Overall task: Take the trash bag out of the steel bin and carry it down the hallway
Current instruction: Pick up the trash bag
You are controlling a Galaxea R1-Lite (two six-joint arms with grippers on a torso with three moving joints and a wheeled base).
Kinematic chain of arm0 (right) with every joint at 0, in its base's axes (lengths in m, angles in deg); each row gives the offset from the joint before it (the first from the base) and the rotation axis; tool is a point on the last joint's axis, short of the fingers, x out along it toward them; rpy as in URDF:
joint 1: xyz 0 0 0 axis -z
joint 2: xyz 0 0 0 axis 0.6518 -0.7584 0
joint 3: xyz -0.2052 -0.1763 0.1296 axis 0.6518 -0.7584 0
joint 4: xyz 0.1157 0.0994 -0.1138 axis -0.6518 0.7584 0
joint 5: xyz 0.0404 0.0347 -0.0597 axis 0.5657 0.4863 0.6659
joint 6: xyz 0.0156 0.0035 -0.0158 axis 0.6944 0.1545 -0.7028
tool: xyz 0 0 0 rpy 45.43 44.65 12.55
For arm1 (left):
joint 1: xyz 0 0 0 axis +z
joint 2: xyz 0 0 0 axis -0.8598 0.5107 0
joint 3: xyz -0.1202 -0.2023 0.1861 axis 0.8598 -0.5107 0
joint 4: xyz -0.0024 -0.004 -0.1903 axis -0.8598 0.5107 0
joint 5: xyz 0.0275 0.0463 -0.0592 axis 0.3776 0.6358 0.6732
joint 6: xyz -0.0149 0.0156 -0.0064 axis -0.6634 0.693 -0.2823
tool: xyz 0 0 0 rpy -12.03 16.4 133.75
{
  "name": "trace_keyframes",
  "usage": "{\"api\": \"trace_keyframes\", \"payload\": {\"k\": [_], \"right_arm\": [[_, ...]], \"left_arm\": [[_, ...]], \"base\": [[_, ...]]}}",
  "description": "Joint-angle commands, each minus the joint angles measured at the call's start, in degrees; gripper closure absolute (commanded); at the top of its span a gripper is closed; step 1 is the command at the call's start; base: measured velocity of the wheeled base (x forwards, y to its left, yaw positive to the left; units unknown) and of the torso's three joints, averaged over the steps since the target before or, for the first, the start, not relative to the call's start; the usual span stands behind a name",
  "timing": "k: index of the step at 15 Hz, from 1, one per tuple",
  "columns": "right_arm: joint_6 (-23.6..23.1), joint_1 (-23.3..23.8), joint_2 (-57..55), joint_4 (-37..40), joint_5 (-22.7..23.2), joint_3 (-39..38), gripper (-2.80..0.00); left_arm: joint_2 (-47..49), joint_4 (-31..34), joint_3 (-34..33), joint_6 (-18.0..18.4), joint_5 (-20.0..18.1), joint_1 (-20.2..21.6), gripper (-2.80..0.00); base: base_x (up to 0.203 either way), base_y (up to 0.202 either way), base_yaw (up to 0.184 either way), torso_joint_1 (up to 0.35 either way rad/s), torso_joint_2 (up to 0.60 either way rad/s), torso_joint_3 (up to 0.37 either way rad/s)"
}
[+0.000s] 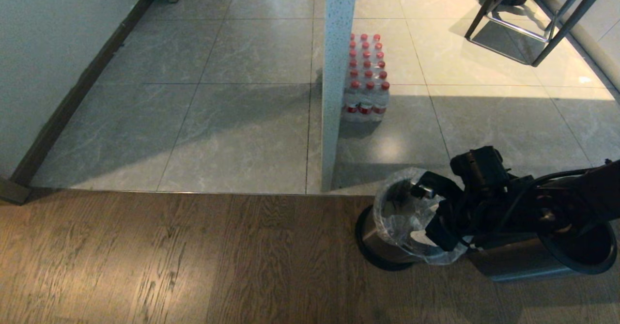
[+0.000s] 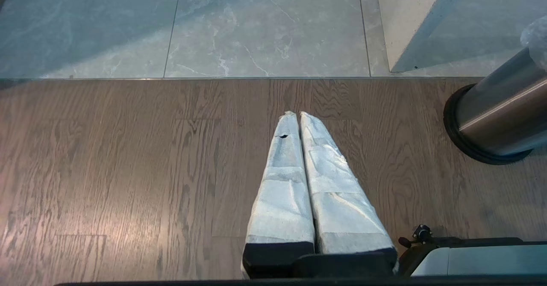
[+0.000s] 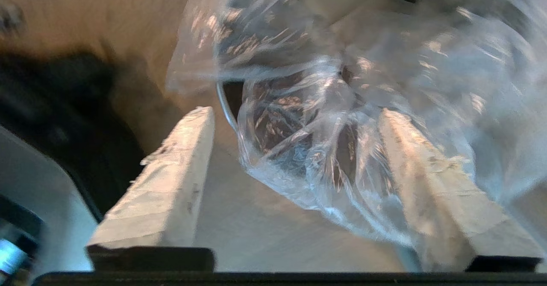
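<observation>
Plastic bag (image 3: 324, 149) is lining the bin (image 1: 387, 246); I am spreading my right hand (image 3: 295, 119) around its crinkled rim for gripping.

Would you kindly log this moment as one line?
right hand: open over steel bin | trash bag: in bin | left hand: shut, idle

Grey tiles (image 1: 242, 120), wood planks (image 1: 169, 256), perhaps sunlit

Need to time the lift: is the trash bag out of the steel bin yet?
Still in: the trash bag lines the steel bin, draped over its rim.
</observation>
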Motion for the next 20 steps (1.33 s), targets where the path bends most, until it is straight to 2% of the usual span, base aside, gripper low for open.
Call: {"api": "trace_keyframes", "payload": {"k": [1,3,7,11,20], "right_arm": [[-5.7,1.6,-1.8,0.4,2.6,0.8,-2.80],[-8.6,2.6,-1.1,0.6,2.9,1.8,-2.80],[-9.0,3.1,1.7,2.1,0.6,2.8,-2.80],[-10.5,4.7,4.1,1.9,0.3,2.2,-2.80],[-10.0,4.9,-3.1,0.9,0.5,5.8,-2.80]], "left_arm": [[0.0,0.0,0.0,0.0,0.0,0.0,0.00],[0.0,0.0,0.0,0.0,0.0,0.0,0.00],[0.0,0.0,0.0,0.0,0.0,0.0,0.00],[0.0,0.0,0.0,0.0,0.0,0.0,0.00],[-0.1,0.0,0.0,0.0,0.0,0.0,0.00]], "base": [[0.000,0.000,0.000,0.000,0.00,0.000],[0.000,0.000,0.000,0.000,0.00,0.000],[0.000,0.000,0.000,0.000,0.00,0.000],[0.000,0.000,0.000,0.000,0.00,0.000],[0.000,0.000,0.000,0.000,0.00,0.000]]}}
